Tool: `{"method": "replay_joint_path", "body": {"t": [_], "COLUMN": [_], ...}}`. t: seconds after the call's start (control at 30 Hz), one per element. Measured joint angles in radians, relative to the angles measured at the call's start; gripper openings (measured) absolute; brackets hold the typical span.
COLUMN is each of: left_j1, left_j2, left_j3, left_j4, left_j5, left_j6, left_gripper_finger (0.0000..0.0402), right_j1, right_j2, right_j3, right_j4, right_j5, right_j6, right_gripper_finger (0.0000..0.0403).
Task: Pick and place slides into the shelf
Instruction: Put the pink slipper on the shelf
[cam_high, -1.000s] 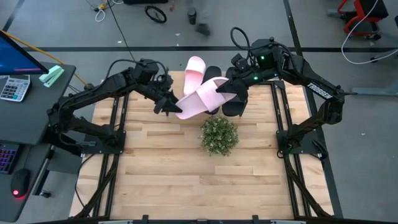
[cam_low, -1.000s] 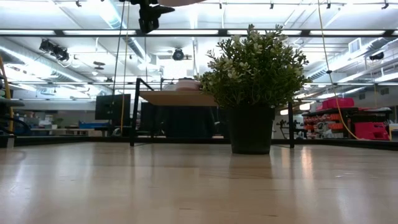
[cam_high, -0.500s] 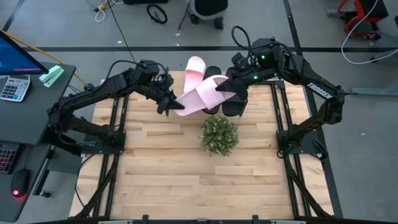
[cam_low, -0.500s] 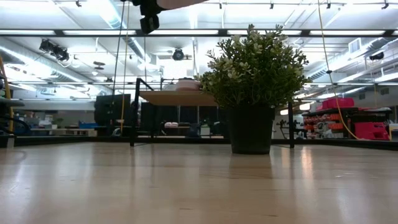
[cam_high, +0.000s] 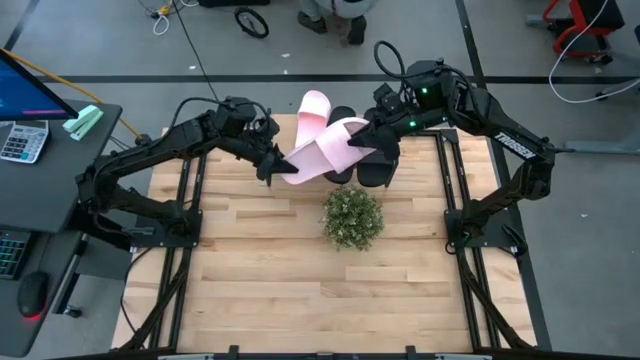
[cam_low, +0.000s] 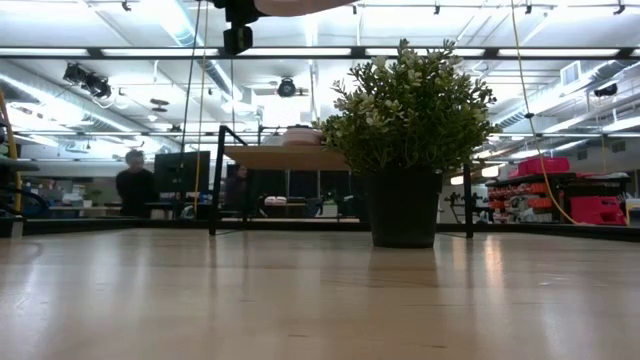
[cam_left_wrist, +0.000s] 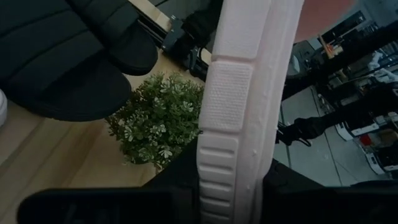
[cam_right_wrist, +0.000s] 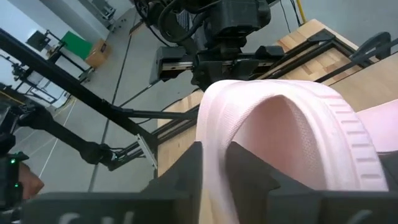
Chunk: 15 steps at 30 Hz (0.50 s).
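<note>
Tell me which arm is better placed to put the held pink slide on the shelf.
Probably the right. Both grippers hold the pink slide: the left gripper at one end, the right gripper at its strap. The right one is over the shelf, by the black slides.

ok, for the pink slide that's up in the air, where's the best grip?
The broad strap, from its open side: it arches clear of the sole, so one finger goes under, one over. The right pincer grips the pink slide there; the left pincer only pinches the sole edge.
</note>
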Motion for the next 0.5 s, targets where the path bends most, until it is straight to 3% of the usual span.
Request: {"method": "replay_joint_path", "body": {"t": [0.27,0.5], "left_j1": [-0.027,-0.043], "left_j2": [0.0,0.0], "left_j3": [0.0,0.0], "left_j4": [0.001,-0.003], "left_j5": [0.004,0.001], "left_j6": [-0.014,-0.055], "left_gripper_finger": [0.0076,0.0076], "right_j1": [0.0,-0.008], "right_j2": [-0.001,-0.004], "right_j3": [0.0,0.0], "right_j4": [-0.011,-0.059], "right_j5": [-0.002,0.077], "right_j6": [-0.013,-0.015], "right_gripper_finger": [0.0175,0.0251]}}
